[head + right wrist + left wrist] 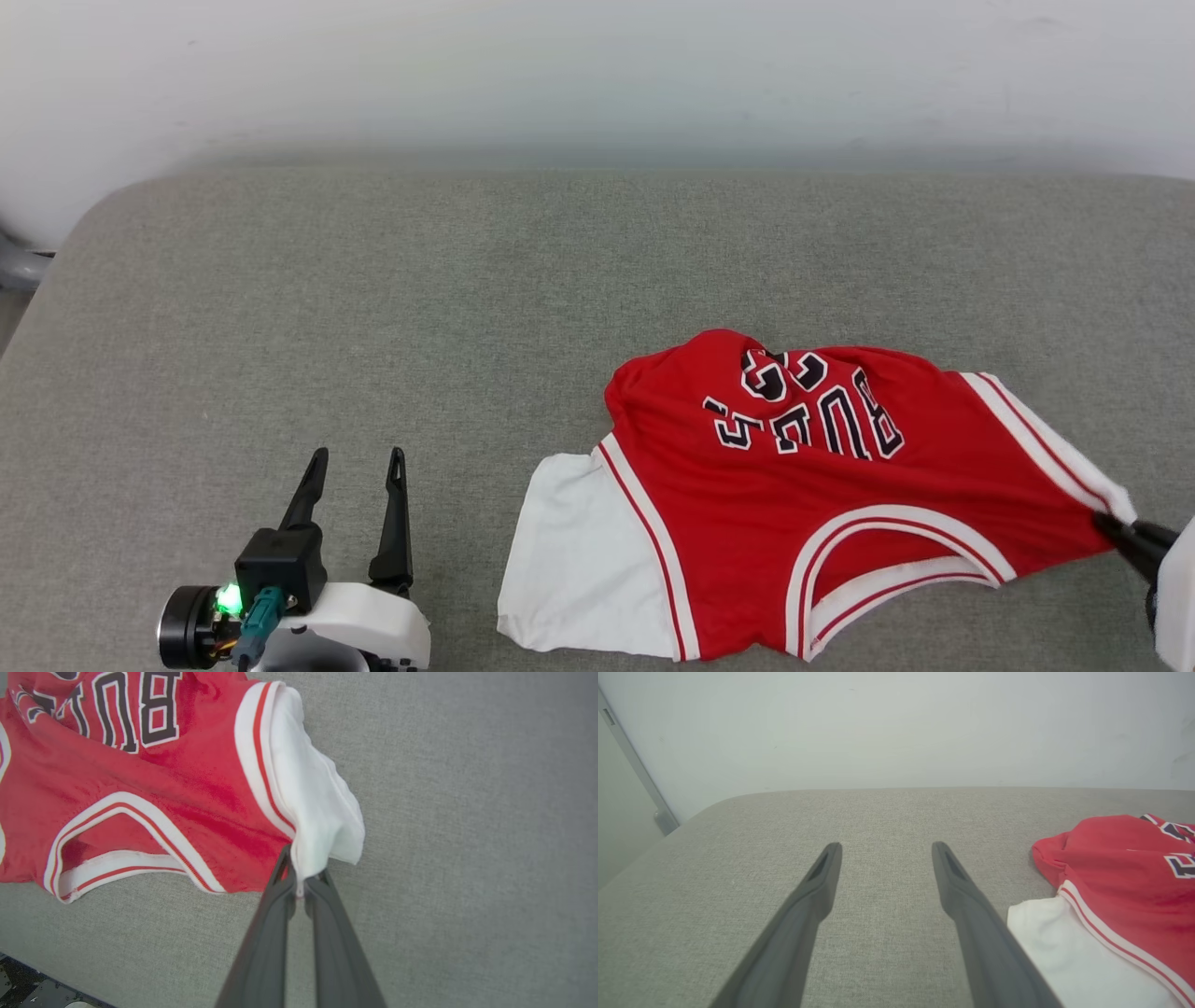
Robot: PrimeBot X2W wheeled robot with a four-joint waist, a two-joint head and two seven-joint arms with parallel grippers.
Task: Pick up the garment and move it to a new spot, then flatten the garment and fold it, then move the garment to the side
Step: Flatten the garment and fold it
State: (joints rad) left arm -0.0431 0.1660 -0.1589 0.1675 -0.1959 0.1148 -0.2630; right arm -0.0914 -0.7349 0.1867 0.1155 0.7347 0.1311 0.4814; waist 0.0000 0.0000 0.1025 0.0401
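A: Starting nearest: what of the right gripper (301,877)?

B: Pressed together on the garment (187,788), pinching the white sleeve (317,802) at its lower corner, just beside the striped trim (259,756). Only a small bite of cloth.

A: And the left gripper (358,455)?

B: Spread wide, holding nothing. Poised over bare grey cushion (373,308), near the other white sleeve (579,551) but apart from it.

A: Where to find the garment itself?

B: On the right half of the cushion, close to the near edge, lettered side up and reading upside down from the head view. Near side first, the collar (887,515) facing the robot. Farther back, cloth bunched and humped up. Beyond that, more cushion, then a pale wall (560,75).

A: Handling?

B: Soft, light and limp by the look of it — likely to sag and trail from a single pinch, and to drag on the woven cover rather than glide. No fear of breakage. Some risk of slipping out of so small a bite, or of twisting while hanging.

A: Best places to grip?

B: Probably both sleeves or both shoulders, at the trim seams, where doubled cloth gives more to bite. Worth bringing the left in on its nearer sleeve to match — then lifting evenly for the carry.
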